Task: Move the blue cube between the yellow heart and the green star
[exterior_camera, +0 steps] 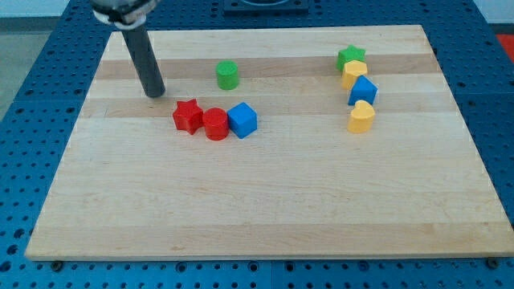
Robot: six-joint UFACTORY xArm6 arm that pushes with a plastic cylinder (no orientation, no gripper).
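A blue cube (242, 120) lies left of the board's middle, touching a red cylinder (214, 124), with a red star (188, 116) on that cylinder's left. The green star (351, 56) is at the upper right. Below it in a column come a yellow block (353, 74), a second blue block (363, 91) and the yellow heart (361, 117). The second blue block sits between the yellow block and the heart. My tip (155, 95) rests on the board at the upper left, up and to the left of the red star and apart from every block.
A green cylinder (227, 75) stands alone above the red cylinder and blue cube. The wooden board (265, 209) lies on a blue perforated table (32, 96).
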